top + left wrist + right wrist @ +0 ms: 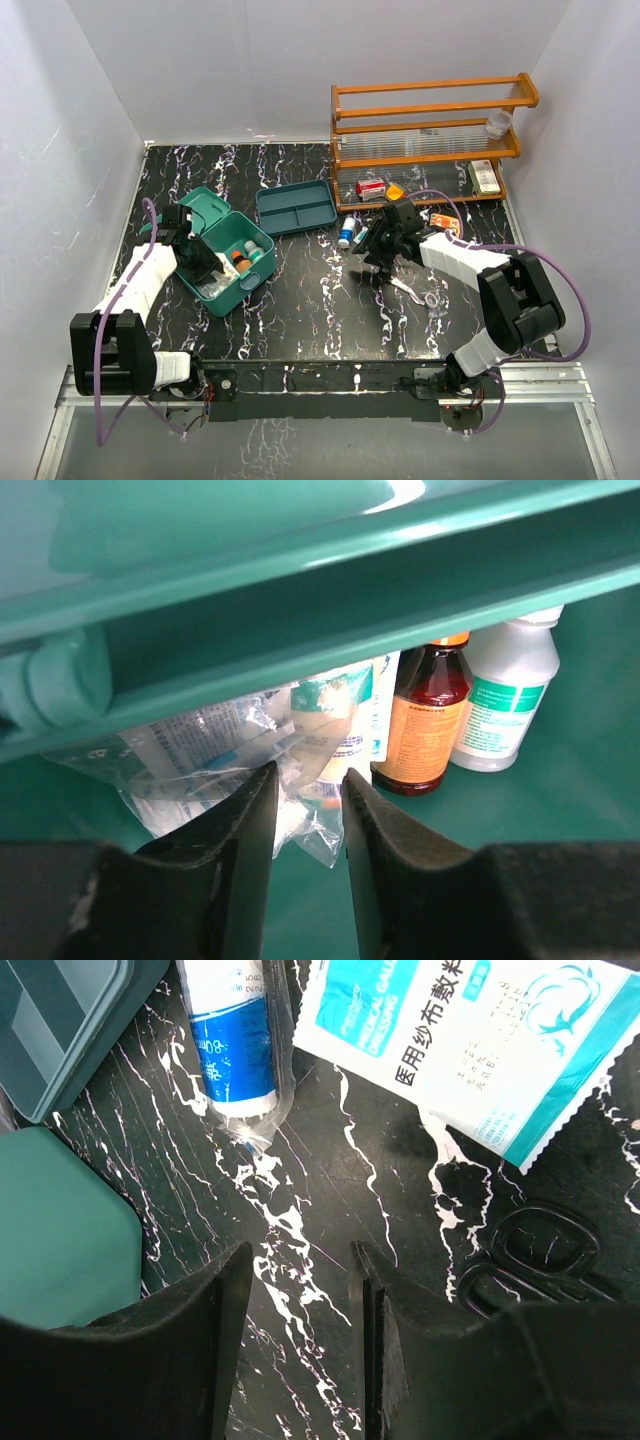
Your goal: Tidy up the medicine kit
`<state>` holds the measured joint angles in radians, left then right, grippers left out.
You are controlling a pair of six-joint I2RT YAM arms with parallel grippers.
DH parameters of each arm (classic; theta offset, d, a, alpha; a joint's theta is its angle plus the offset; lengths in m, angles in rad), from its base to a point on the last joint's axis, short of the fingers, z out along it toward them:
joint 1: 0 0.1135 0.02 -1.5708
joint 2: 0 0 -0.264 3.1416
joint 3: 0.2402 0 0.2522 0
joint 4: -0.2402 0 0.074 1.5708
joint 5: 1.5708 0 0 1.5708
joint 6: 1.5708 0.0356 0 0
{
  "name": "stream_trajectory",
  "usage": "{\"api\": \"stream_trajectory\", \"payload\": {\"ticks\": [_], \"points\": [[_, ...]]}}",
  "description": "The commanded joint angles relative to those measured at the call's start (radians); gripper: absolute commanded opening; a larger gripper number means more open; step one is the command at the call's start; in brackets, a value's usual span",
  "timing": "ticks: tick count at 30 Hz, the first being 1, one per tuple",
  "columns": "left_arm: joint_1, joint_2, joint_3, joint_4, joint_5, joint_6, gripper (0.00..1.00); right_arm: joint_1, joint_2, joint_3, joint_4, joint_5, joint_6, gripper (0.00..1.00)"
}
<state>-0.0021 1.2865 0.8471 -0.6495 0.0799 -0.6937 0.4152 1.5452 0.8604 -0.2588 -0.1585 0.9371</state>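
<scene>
Medicine kit, teal-green, lid up, holds bottles; left end effector and right end effector are part-open, empty.

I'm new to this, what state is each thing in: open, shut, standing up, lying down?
medicine kit, lid open.
brown syrup bottle, lying inside the kit, capped.
white bottle, lying beside it.
blue-labelled bottle, lying on the table.
gauze packet, lying flat on the table.
left gripper, jaws narrowly apart at the plastic bags; grip unclear.
right gripper, open and empty.

"医用纱布敷料" on gauze packet
</scene>
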Motion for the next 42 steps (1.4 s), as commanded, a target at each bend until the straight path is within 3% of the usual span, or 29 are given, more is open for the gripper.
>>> {"api": "stream_trajectory", "payload": {"ticks": [1,7,12,20,29,35,42], "points": [[0.005,-0.025,0.04,-0.041,0.007,0.006,0.34,0.003,-0.052,0.02,0.027,0.038,-0.011,0.41],[0.005,-0.101,0.161,-0.164,0.003,0.045,0.45,0.002,-0.103,0.042,-0.019,0.121,-0.034,0.41],[0.005,-0.15,0.252,-0.165,0.038,0.076,0.49,0.003,-0.15,0.026,-0.027,0.193,-0.036,0.42],[0.005,-0.229,0.252,0.068,0.33,0.175,0.49,0.001,-0.198,0.031,-0.109,0.344,-0.079,0.42],[-0.008,-0.358,0.108,0.355,0.568,0.105,0.51,-0.005,-0.323,-0.068,-0.204,0.49,-0.079,0.44],[-0.078,-0.368,0.089,0.473,0.582,0.071,0.56,-0.033,-0.429,-0.122,-0.301,0.53,-0.049,0.46],[-0.238,-0.339,0.087,0.554,0.517,0.086,0.61,-0.043,-0.54,-0.184,-0.368,0.589,-0.006,0.58]]}}
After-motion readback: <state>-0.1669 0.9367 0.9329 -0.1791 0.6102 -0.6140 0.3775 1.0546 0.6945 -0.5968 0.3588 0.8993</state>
